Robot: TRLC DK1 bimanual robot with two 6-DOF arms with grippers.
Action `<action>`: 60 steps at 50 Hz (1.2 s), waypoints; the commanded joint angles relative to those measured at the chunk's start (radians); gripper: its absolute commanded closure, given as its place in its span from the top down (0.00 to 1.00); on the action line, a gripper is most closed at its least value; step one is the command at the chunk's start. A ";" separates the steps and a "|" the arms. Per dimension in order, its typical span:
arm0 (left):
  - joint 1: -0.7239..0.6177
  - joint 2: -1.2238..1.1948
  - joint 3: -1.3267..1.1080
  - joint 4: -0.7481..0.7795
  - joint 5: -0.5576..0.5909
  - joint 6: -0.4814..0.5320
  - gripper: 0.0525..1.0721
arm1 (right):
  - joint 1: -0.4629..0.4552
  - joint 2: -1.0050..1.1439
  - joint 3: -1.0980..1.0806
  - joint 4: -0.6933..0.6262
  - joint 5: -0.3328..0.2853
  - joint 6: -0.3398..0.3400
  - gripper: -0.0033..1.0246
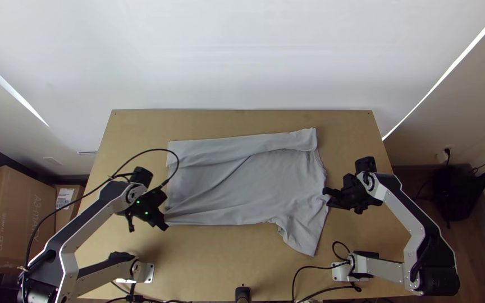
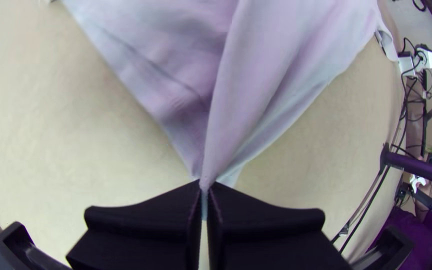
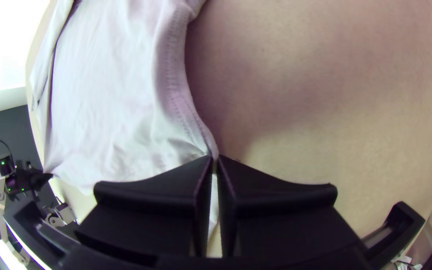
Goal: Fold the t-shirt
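- Grey t-shirt (image 1: pixel 254 188) at the centre of the table (image 1: pixel 209 258), its 12 o'clock side folded inward; a sleeve (image 1: pixel 305 234) juts toward 5 o'clock.
- Left gripper (image 2: pixel 205 186), at the shirt's 8 o'clock corner: fingers pressed together, pinching gathered hem.
- Right gripper (image 3: pixel 215 159), just past 3 o'clock: fingers closed, pinching the seamed edge.
- Likely step: second lengthwise fold. Next calls for lifting both grips together toward 12 o'clock, cloth kept taut.

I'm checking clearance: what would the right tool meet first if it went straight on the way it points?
Most likely the grey t-shirt itself: the right tool is shut on its edge, and in the top view more of it lies ahead. How high the tips sit is unclear.
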 commanded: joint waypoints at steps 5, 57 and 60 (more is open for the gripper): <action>0.097 -0.046 -0.019 -0.025 0.007 0.089 0.02 | -0.015 -0.017 -0.023 0.013 0.023 -0.011 0.03; 0.086 0.127 0.462 0.098 0.056 -0.090 0.02 | 0.105 0.102 0.469 0.013 0.012 -0.020 0.03; 0.086 0.158 0.508 0.108 0.057 -0.099 0.02 | 0.105 0.144 0.521 0.016 0.010 -0.020 0.03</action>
